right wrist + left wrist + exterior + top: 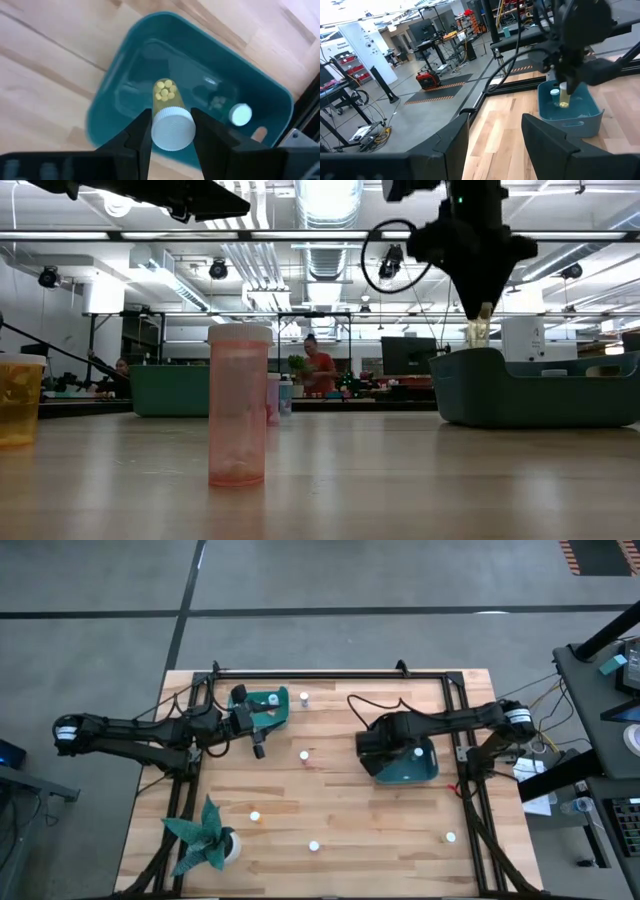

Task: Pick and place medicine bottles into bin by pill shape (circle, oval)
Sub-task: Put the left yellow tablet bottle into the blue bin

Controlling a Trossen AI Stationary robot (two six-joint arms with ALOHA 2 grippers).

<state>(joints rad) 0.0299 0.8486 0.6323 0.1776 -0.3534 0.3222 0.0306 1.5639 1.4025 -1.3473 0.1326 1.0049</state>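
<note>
Wooden table point(330, 790), seen from above, carrying two teal bins. Right bin point(125, 65) near the right edge, one capped bottle point(241, 114) standing inside. Left bin point(272, 702) near the far edge, toward the left. Right gripper point(172, 131) poised over the right bin, clamped on a yellow bottle point(169, 112) with a white cap and round pills. Left gripper point(492, 142) above the table beside the left bin, fingers parted, empty. Other medicine bottles point(304, 755) scattered upright: one beside the left bin, one near the centre, three in the near half.
</note>
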